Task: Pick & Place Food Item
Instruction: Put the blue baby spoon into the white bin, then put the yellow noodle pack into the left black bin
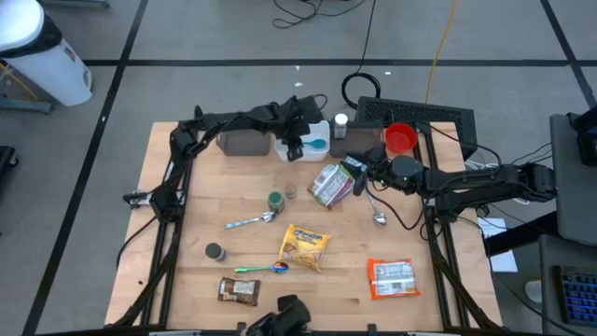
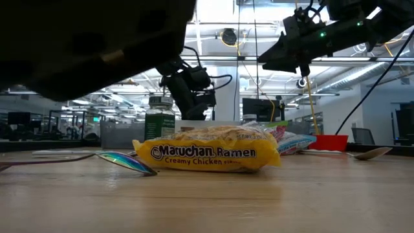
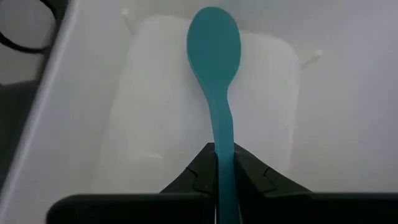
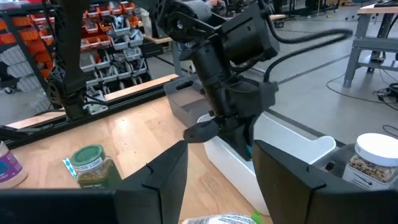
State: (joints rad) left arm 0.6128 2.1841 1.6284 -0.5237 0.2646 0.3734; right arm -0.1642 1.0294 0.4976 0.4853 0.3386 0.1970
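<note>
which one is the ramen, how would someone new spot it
Start at the wooden table and look toward its near-middle, below the green-lidded jar. The ramen is the flat yellow packet lying there, beside a spoon. It is the only yellow pack; the nearby pack is orange and white.

A dark blurred shape [image 2: 90, 45] fills the low view's upper left, hiding the room behind. The teal spoon [image 3: 214, 56] handle disappears between dark fingers [image 3: 199, 180].

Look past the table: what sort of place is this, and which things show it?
Probably a robotics lab or workshop. Orange parts bins on shelving, steel-legged workbenches and loose cables on the grey floor surround the light wooden table, which carries test items such as a yellow ramen packet.
</note>
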